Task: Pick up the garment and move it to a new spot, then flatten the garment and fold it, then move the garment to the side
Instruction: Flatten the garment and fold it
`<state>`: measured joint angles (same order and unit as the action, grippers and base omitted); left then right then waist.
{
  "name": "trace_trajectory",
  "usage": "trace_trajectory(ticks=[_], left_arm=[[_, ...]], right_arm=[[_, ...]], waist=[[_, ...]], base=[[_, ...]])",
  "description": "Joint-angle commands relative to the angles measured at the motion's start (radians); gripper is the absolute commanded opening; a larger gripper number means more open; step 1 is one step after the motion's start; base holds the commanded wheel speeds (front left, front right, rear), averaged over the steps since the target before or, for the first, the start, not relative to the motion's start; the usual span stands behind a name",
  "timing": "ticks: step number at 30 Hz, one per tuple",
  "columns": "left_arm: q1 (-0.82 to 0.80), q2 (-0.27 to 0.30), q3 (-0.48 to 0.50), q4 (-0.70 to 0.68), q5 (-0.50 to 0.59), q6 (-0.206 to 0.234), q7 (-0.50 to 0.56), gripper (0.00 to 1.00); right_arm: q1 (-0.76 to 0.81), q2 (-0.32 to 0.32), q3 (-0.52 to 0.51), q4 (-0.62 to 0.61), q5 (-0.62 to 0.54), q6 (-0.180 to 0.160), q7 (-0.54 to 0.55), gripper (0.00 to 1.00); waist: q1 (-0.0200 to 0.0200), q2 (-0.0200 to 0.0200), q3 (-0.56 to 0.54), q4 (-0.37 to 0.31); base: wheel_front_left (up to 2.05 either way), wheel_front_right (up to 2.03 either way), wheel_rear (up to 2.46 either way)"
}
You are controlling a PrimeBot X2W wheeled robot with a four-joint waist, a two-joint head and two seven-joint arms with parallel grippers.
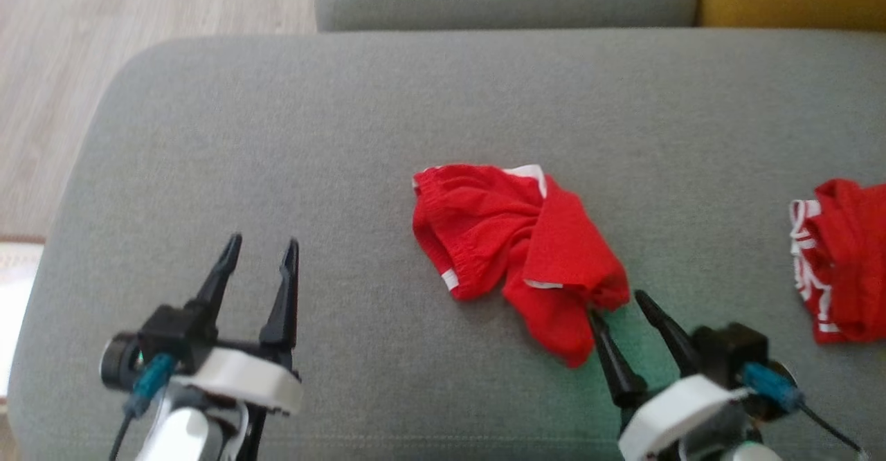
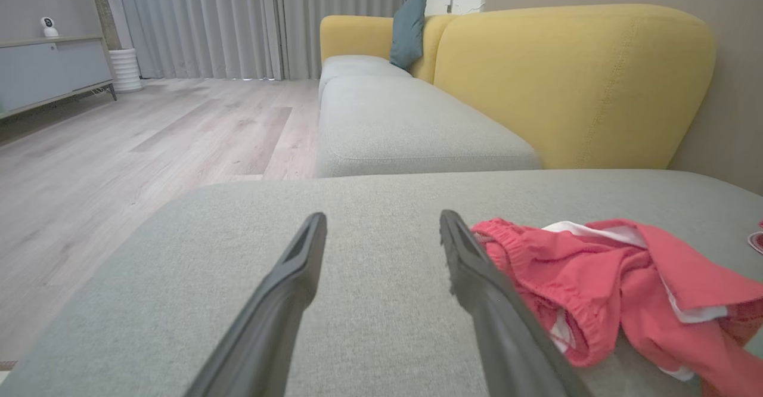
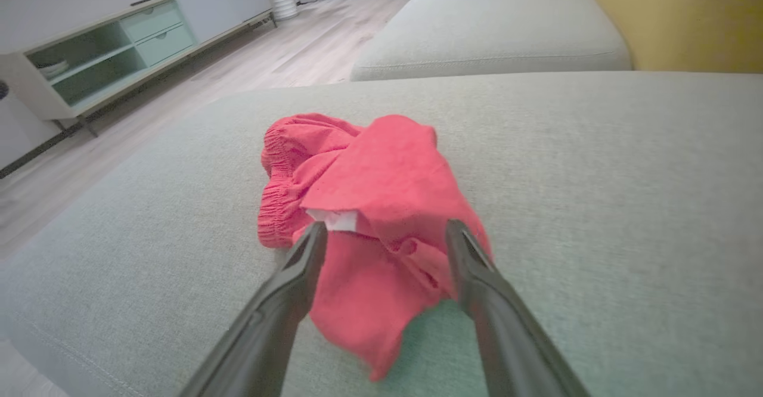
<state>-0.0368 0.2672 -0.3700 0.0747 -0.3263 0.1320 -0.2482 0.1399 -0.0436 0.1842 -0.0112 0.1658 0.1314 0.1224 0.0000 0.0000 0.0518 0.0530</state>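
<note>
Head view: a crumpled red garment (image 1: 512, 239) with white trim is seen lying near the middle of a grey sofa cushion (image 1: 277, 136). The left hand (image 1: 264, 241) is held over the near left part of the cushion, well apart from the garment, with its fingers spread and nothing between them. The right hand (image 1: 616, 304) is placed at the garment's near right edge, fingers apart, their tips just at the cloth. A second red piece (image 1: 841, 260) with white stripes is found at the far right edge of the cushion.

Left wrist view: the left hand (image 2: 382, 218) is shown open above bare grey cushion (image 2: 387, 200), and the garment (image 2: 596, 278) is seen just beside its right finger. Beyond, a yellow backrest (image 2: 566, 87), a teal pillow (image 2: 410, 24), a wooden floor (image 2: 149, 146) and grey curtains (image 2: 238, 21) can be made out.

Right wrist view: the right hand (image 3: 386, 227) is shown with its fingers spread to either side of the garment's near fold; the cloth (image 3: 369, 176) is not clamped, and whether it is touched cannot be told. A pale sideboard (image 3: 119, 45) is seen at the far left.
</note>
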Motion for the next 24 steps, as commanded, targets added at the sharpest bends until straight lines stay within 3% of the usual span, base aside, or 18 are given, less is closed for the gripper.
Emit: trace_trajectory(ticks=[1, 10, 11, 12, 13, 18, 24], left_arm=[[-0.073, 0.010, 0.042, -0.039, 0.008, -0.001, -0.011, 1.00], [-0.127, -0.017, 0.047, -0.049, 0.028, -0.023, -0.013, 1.00], [-0.131, -0.021, 0.049, -0.050, 0.033, -0.026, -0.013, 1.00], [-0.135, -0.025, 0.049, -0.050, 0.037, -0.029, -0.013, 1.00], [-0.139, -0.029, 0.050, -0.050, 0.042, -0.033, -0.013, 1.00], [-0.148, -0.043, 0.055, -0.049, 0.065, -0.051, -0.013, 1.00], [-0.152, -0.064, 0.069, -0.048, 0.083, -0.074, -0.013, 1.00]], right_arm=[[-0.075, -0.007, 0.031, -0.020, -0.015, -0.001, -0.006, 1.00], [-0.153, -0.007, 0.027, 0.069, -0.046, -0.001, -0.037, 1.00], [-0.158, -0.007, 0.025, 0.078, -0.044, -0.001, -0.036, 0.95], [-0.163, -0.007, 0.023, 0.087, -0.044, -0.001, -0.034, 0.31], [-0.168, -0.007, 0.020, 0.093, -0.040, -0.001, -0.034, 0.00], [-0.196, -0.007, -0.002, 0.074, -0.010, -0.001, -0.063, 0.00], [-0.253, -0.007, -0.113, 0.066, -0.002, -0.001, -0.069, 0.00]], waist=[[0.0000, 0.0000, 0.028, 0.018], [0.0000, 0.0000, 0.078, 0.068], [0.0000, 0.0000, 0.081, 0.073], [0.0000, 0.0000, 0.084, 0.079], [0.0000, 0.0000, 0.086, 0.084], [0.0000, 0.0000, 0.095, 0.097], [0.0000, 0.0000, 0.121, 0.099]], base=[[0.00, 0.00, 0.00], [0.00, 0.00, 0.00], [0.00, 0.00, 0.00], [0.00, 0.00, 0.00], [0.00, 0.00, 0.00], [0.00, 0.00, 0.00], [0.00, 0.00, 0.00]])
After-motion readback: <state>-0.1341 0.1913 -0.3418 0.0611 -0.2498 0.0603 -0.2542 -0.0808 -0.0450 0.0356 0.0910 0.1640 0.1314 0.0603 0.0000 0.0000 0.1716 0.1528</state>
